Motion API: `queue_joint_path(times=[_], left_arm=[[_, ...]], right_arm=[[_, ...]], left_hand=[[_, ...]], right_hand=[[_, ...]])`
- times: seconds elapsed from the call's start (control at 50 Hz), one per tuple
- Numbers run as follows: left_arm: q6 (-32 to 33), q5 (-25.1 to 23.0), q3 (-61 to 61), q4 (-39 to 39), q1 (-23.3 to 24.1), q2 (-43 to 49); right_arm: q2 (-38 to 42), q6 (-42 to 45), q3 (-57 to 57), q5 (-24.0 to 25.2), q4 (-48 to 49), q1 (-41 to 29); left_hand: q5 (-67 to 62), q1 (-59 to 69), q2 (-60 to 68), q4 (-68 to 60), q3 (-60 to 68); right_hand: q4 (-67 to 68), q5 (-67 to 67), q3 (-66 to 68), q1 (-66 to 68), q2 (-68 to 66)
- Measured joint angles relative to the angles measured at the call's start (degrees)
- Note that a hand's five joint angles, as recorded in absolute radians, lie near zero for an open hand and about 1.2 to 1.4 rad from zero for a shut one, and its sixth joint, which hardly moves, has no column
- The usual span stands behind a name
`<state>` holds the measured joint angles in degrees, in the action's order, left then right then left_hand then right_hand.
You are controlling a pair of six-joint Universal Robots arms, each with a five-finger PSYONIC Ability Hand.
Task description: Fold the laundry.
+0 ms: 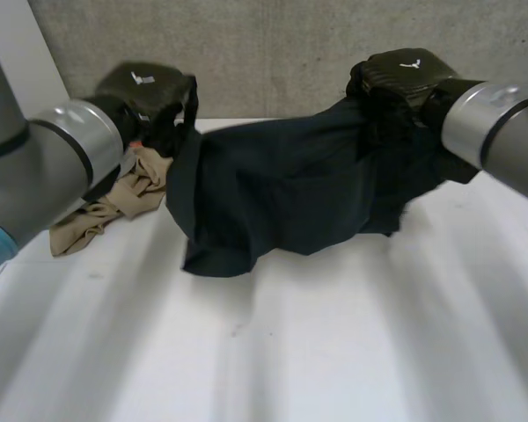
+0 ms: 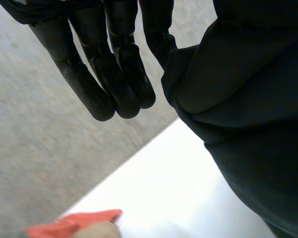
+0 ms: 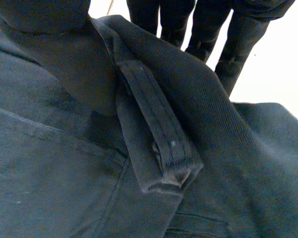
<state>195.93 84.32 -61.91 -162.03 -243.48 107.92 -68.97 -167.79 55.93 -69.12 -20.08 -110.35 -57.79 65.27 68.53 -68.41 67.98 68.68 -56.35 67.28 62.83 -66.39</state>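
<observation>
My two hands hold dark trousers (image 1: 290, 185) up over white worktop (image 1: 334, 352), likely to spread cloth flat for first fold; lower edge hangs clear of worktop. Right hand (image 1: 400, 75) clamps waistband by belt loop (image 3: 159, 134), thumb over cloth. Left hand (image 1: 154, 92) pinches opposite edge, outer fingers (image 2: 104, 84) straight, free. Both arms lifted, level. Beige garment (image 1: 114, 207) lies beside left arm.

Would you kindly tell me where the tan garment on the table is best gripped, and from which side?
Pinch the tan garment at its narrow end nearest the table's front, coming down from above. That end trails free, while the rest is bunched beside the dark garment.
</observation>
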Motion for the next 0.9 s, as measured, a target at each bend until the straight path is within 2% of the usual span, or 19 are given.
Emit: queue_joint_path(times=[0.12, 0.24, 0.28, 0.3, 0.32, 0.34, 0.38, 0.46, 0.52, 0.62, 0.76, 0.9], left_arm=[[-1.9, -2.3, -0.4, -1.6, 0.5, 9.7], [-4.0, -1.2, 2.9, -2.7, 2.1, 20.8], [-4.5, -0.8, 3.8, -2.6, 2.4, 22.7], [-5.3, -0.3, 5.2, -2.0, 2.8, 25.0], [-5.8, 0.0, 6.0, -1.5, 3.0, 25.8], [-6.2, 0.3, 6.7, -0.9, 3.2, 26.2], [-6.9, 1.2, 7.4, 0.4, 3.3, 25.9], [-8.0, 4.2, 6.9, 2.4, 3.2, 21.8], [-8.6, 6.3, 5.4, 3.0, 2.9, 18.0], [-10.3, 9.6, -1.4, 2.8, 2.1, 8.4], [-12.0, 9.0, -12.3, 1.9, 1.3, 0.6], [-13.1, 8.3, -19.2, 1.4, 0.5, -0.2]], right_arm=[[5.1, 4.9, -2.6, 3.9, -8.0, 0.7], [13.7, 12.5, -2.7, 2.8, -9.5, -0.6], [15.0, 14.0, -2.5, 2.2, -9.5, -0.8], [16.7, 15.7, -2.2, 1.0, -9.2, -1.1], [17.4, 16.5, -1.9, 0.3, -9.1, -1.2], [17.8, 17.0, -1.6, -0.4, -8.9, -1.4], [17.9, 17.4, -0.7, -1.4, -8.7, -1.5], [14.8, 17.5, 2.6, -2.9, -7.8, -1.9], [11.5, 17.6, 5.2, -3.5, -7.2, -2.1], [1.2, 18.0, 12.1, -6.1, -5.2, -2.1], [-10.0, 21.0, 20.1, -9.4, -2.4, -1.6], [-14.4, 25.7, 26.6, -10.3, -3.8, -1.8]], left_hand=[[0.0, 0.4, 0.0, 0.0, 0.0], [0.5, 0.2, -0.6, 0.6, -0.5], [2.4, -0.9, -3.7, 3.1, -2.6], [17.0, -17.0, -18.9, 17.8, -17.2], [23.1, -23.9, -24.9, 24.0, -23.3], [37.7, -39.5, -38.7, 38.8, -38.0], [47.2, -47.1, -47.8, 48.2, -47.2], [52.4, -49.0, -52.3, 52.7, -52.0], [53.3, -49.9, -53.2, 53.7, -53.0], [54.5, -53.3, -56.7, 56.8, -55.9], [54.5, -53.3, -56.7, 56.8, -55.9], [54.5, -53.3, -56.7, 56.8, -55.9]], right_hand=[[0.3, 0.0, 0.1, 0.0, 0.0], [-0.5, 0.0, 0.0, 0.0, 0.0], [-4.8, 3.7, -4.9, -3.4, 4.7], [-18.6, 17.2, -17.7, -14.6, 17.6], [-26.4, 25.1, -25.5, -21.8, 25.4], [-33.4, 32.1, -32.4, -29.0, 32.1], [-39.4, 37.9, -38.3, -34.2, 37.9], [-52.6, 51.1, -51.1, -45.9, 49.7], [-56.1, 53.6, -55.1, -49.7, 54.2], [-56.8, 53.6, -55.4, -49.8, 54.6], [-56.8, 53.6, -55.4, -49.8, 54.6], [-56.8, 53.6, -55.4, -49.8, 54.6]])
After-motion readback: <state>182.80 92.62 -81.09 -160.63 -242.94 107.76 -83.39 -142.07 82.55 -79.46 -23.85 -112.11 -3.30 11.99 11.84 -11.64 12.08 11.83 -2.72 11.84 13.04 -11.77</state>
